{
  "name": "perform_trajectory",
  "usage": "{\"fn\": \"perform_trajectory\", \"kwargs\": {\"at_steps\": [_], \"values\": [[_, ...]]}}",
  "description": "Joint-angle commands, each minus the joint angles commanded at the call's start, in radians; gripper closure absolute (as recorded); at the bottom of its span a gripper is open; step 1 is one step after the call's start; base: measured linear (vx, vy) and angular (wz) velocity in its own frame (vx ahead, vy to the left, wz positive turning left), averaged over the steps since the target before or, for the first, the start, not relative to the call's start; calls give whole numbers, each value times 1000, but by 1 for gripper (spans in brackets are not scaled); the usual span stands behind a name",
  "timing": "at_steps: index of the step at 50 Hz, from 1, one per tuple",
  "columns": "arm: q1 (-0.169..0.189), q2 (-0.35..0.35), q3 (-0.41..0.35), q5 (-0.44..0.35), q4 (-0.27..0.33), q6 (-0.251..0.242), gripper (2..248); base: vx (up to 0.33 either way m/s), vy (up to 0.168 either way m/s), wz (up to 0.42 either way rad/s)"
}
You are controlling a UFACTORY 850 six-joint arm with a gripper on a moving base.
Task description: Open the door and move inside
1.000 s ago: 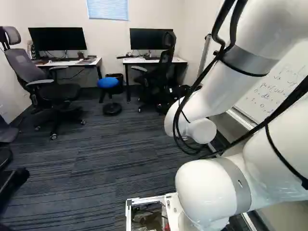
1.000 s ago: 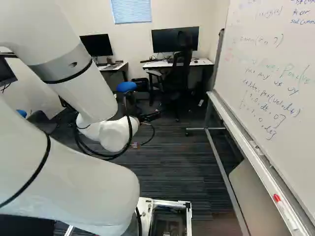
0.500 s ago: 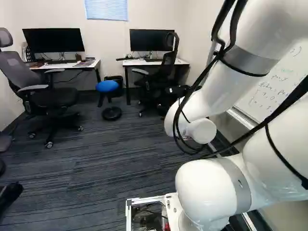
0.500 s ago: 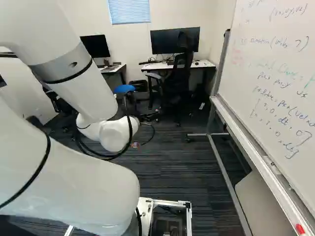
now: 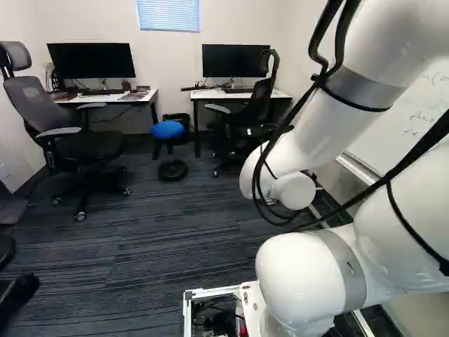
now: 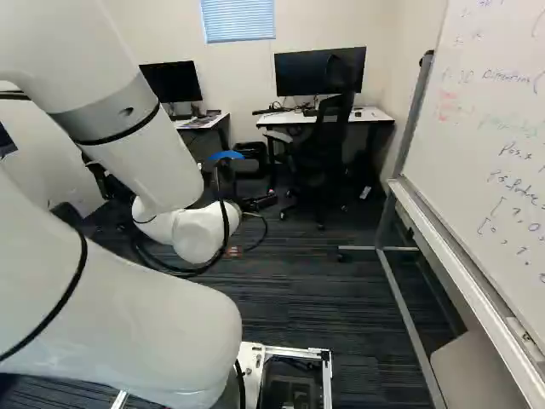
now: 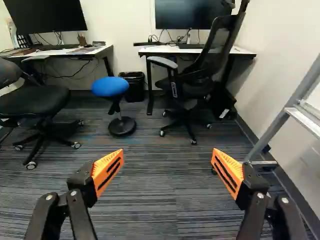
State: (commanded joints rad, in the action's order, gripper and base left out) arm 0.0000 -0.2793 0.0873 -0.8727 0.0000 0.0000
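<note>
Found white arm (image 6: 128, 315) reaching ahead over dark carpet (image 5: 175, 239). Recorded gripper (image 6: 258, 204) with jaws set wide, orange pads (image 7: 108, 170) well apart in wrist view. Logged whiteboard (image 6: 485, 128) at right of right base view. In left base view, noted blue-topped stool (image 5: 168, 130) between grey-backed chair (image 5: 91, 146) and black chair (image 5: 260, 102); behind, two desks (image 5: 210, 94) bearing monitors (image 5: 91, 60). Cannot tell where to place door.

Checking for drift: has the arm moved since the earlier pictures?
No. In the left base view, the arm stands unchanged against its lowest joint; the base has moved, shifting the room.
</note>
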Motion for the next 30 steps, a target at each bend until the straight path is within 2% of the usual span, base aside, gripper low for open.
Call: {"fn": "perform_trajectory", "kwargs": {"at_steps": [30], "values": [[0,0,0,0,0,0,3,181,96,133]]}}
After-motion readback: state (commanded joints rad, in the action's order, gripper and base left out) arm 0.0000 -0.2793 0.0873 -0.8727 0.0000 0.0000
